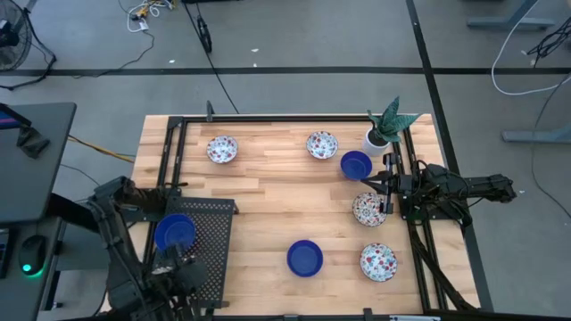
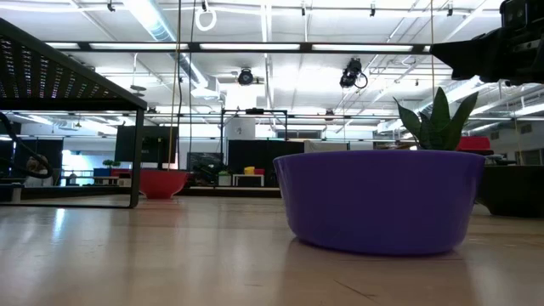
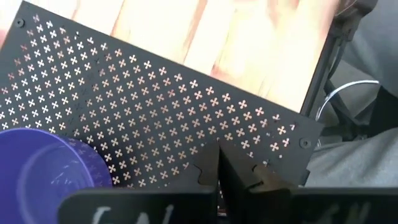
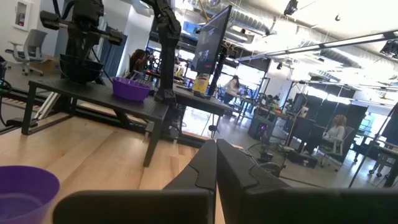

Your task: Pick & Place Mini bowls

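In the high view, one cobalt mini bowl [image 1: 174,232] sits on a black perforated platform [image 1: 210,241] at the table's left. Two more blue bowls [image 1: 304,259] [image 1: 355,165] and several floral bowls [image 1: 222,149] [image 1: 322,144] [image 1: 368,209] [image 1: 378,262] rest on the wood. My left gripper [image 3: 217,163] is shut above the platform, beside the blue bowl [image 3: 43,171], touching nothing. My right gripper [image 4: 216,160] is shut and level, hovering at the table's right [image 1: 370,183] between a blue bowl and a floral one. The low view shows a blue bowl [image 2: 380,200] close up.
A white pot with a green plant [image 1: 382,132] stands at the far right corner, just behind the blue bowl. A black frame [image 1: 285,118] runs along the table's edges. The middle of the table [image 1: 285,201] is bare wood. People and desks show in the room beyond.
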